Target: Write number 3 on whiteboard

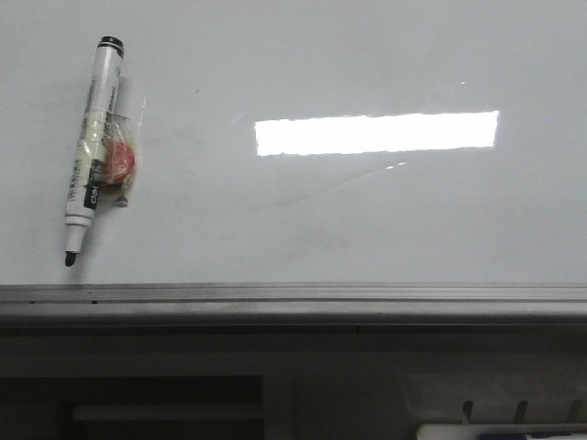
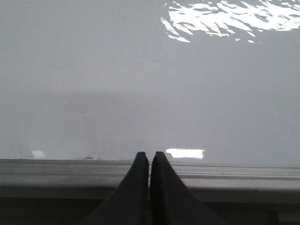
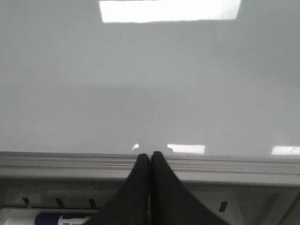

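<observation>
The whiteboard (image 1: 367,211) lies flat, glossy pale grey, with a grey metal frame edge (image 1: 293,295) at the front; it reflects a bright rectangular light. No number 3 shows on it. A black-tipped white marker (image 1: 93,147) lies uncapped at the board's left, tip toward the front, beside a small clear packet with something red (image 1: 117,160). My left gripper (image 2: 149,154) is shut and empty over the frame edge (image 2: 70,171). My right gripper (image 3: 150,153) is shut and empty over the frame edge (image 3: 234,168). Neither gripper shows in the front view.
Below the board's front edge is a pale tray ledge (image 3: 243,201) with slots, holding a second marker with a blue label (image 3: 56,219). It also shows at the front view's lower right (image 1: 495,431). Faint smudges mark the board near the middle (image 1: 321,188).
</observation>
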Tool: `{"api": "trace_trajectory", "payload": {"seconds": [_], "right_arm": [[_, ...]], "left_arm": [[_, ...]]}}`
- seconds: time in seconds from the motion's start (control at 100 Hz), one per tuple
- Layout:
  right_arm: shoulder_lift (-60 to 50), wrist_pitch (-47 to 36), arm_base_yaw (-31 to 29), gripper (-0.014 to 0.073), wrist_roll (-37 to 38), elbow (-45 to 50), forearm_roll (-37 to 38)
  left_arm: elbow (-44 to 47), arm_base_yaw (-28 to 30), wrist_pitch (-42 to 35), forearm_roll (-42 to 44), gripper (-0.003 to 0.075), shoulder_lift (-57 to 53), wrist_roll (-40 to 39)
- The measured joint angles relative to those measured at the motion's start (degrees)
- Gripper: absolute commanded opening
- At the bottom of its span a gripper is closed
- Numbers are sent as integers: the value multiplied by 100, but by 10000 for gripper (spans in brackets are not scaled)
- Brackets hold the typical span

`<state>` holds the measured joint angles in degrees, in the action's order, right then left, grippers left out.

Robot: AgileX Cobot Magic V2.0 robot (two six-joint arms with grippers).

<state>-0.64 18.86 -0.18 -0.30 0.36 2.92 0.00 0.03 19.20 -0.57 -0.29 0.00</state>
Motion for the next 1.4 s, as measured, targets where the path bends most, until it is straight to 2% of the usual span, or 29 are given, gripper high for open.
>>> {"api": "trace_trajectory", "payload": {"seconds": [1.03,1.4], "right_arm": [[0,0,0,-61,0,0,0],[0,-657,0,-61,0,0,0]], "left_arm": [[6,0,0,0,-21,0,0],[6,0,-370,-47,-21,0,0]]}}
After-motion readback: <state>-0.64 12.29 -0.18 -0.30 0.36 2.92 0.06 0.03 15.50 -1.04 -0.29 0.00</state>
